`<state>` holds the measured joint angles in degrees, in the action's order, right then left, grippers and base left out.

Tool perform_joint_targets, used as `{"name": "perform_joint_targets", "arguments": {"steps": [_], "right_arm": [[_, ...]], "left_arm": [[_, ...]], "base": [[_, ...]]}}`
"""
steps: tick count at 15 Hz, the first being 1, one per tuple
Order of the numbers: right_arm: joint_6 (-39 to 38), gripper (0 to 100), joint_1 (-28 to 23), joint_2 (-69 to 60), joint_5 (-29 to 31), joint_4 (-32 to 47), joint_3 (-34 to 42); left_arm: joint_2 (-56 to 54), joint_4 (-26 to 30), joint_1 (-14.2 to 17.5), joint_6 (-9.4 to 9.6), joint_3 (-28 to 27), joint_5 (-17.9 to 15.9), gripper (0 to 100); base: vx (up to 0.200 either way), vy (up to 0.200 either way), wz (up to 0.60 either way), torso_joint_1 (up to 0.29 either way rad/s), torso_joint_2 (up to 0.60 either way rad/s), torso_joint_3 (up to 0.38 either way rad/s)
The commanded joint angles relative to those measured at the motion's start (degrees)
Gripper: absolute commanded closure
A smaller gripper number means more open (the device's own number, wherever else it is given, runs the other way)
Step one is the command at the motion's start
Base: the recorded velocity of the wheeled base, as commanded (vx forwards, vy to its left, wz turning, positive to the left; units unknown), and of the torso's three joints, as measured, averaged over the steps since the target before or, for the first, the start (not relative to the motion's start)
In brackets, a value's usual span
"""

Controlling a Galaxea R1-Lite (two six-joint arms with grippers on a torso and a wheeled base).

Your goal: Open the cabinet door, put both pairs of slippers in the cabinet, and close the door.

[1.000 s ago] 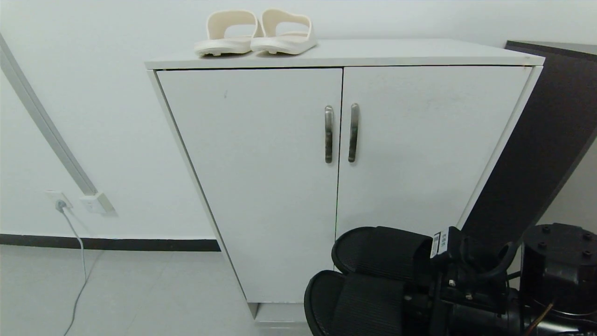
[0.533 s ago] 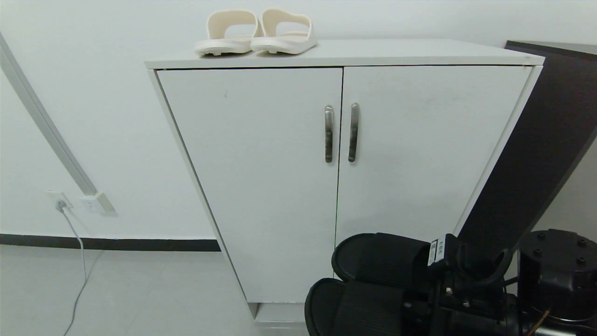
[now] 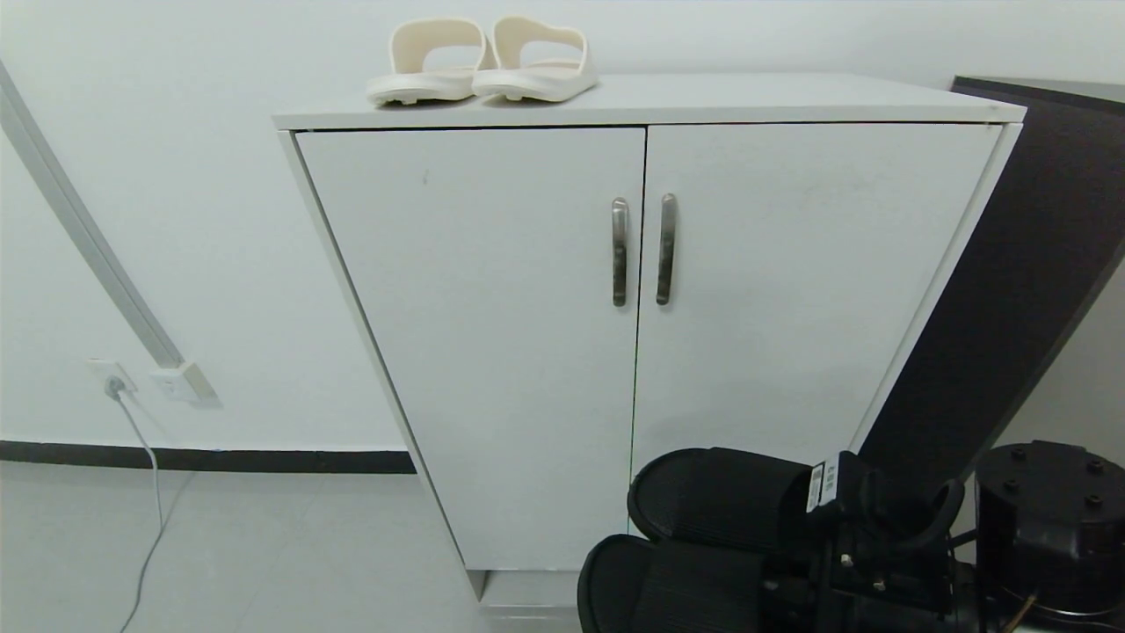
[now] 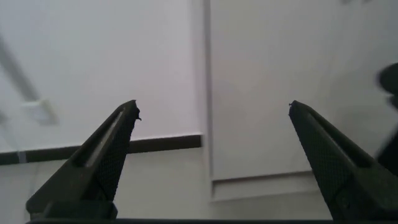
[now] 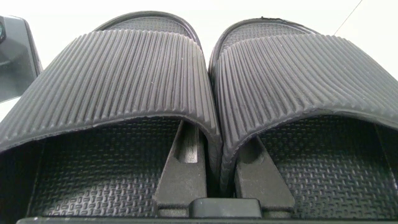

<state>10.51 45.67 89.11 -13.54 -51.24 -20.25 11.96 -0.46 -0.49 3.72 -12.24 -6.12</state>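
**Door not yet opened.** My right gripper (image 5: 214, 146) is closed on the touching inner walls of the black slippers (image 3: 703, 519), low before the shut cabinet (image 3: 492, 352). My left gripper (image 4: 214, 109), wide open and holding nothing, faces its lower left edge. The upright handles (image 3: 620, 252) lie above. The cream slippers (image 3: 483, 61) sit on top.

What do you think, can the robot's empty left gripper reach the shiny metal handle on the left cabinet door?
Probably yes. The left gripper is open and empty, facing the white cabinet. Nothing sits before the left door's silver bar handle; the black ribbed slippers hang lower, to the right.
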Motion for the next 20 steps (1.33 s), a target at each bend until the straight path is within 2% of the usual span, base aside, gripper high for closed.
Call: {"name": "perform_joint_targets", "arguments": {"steps": [1,2,3,4,6,7,9,11,12,13,15,16,20], "right_arm": [[0.0,100,0.1,0.2,0.1,0.0,0.0],[0.0,100,0.1,0.3,0.1,0.0,-0.1],[0.0,100,0.1,0.3,0.1,0.0,-0.1],[0.0,100,0.0,0.2,0.1,0.0,0.1],[0.0,100,0.0,0.2,0.1,0.0,0.0],[0.0,100,0.1,0.2,0.2,0.0,0.0],[0.0,100,0.1,0.2,0.1,0.0,0.1],[0.0,100,0.1,0.3,0.2,0.1,0.2],[0.0,100,0.1,0.3,0.1,0.1,0.3],[0.0,100,0.0,0.2,0.0,0.0,0.5],[-0.1,100,0.0,0.3,0.0,0.0,0.5],[-0.1,100,0.0,0.3,0.0,0.1,0.6],[0.0,100,0.0,1.2,0.0,0.0,0.6]], "left_arm": [[20.2,-0.8,-0.8,-1.26,-10.9,-12.4,0],[24.4,-1.6,-1.1,-0.99,-13.7,-18.0,0],[26.2,-2.4,-1.4,-0.64,-14.9,-20.4,0],[31.5,-4.5,-3.4,0.68,-18.7,-24.2,0],[38.0,-6.0,-7.8,0.68,-23.0,-24.6,0],[40.7,-6.8,-11.1,0.59,-24.2,-24.6,0],[46.2,-8.4,-20.1,-0.64,-27.5,-24.1,0],[53.7,-11.7,-28.3,-2.93,-32.1,-22.4,0],[55.3,-12.9,-29.6,-3.54,-33.0,-22.0,0],[60.3,-18.2,-32.9,-6.79,-35.8,-21.0,0],[65.6,-22.1,-36.2,-11.63,-39.1,-20.8,0],[67.2,-22.5,-36.9,-12.42,-40.4,-20.8,0],[75.6,-22.5,-38.4,-13.12,-48.0,-21.0,0]], "base": [[0.0,0.0,0.0,0.0,0.0,0.0],[0.0,0.0,0.0,0.0,0.0,0.0],[0.0,0.0,0.0,0.0,0.0,0.0],[0.0,0.0,0.0,0.0,0.0,0.0],[0.0,0.0,0.0,0.0,0.0,0.0],[0.0,0.0,0.0,0.0,0.0,0.0],[0.0,0.0,0.0,0.0,0.0,0.0],[0.0,0.0,0.0,0.0,0.0,0.0],[0.0,0.0,0.0,0.0,0.0,0.0],[0.0,0.0,0.0,0.0,0.0,0.0],[0.0,0.0,0.0,0.0,0.0,0.0],[0.0,0.0,0.0,0.0,0.0,0.0],[0.0,0.0,0.0,0.0,0.0,0.0]]}}
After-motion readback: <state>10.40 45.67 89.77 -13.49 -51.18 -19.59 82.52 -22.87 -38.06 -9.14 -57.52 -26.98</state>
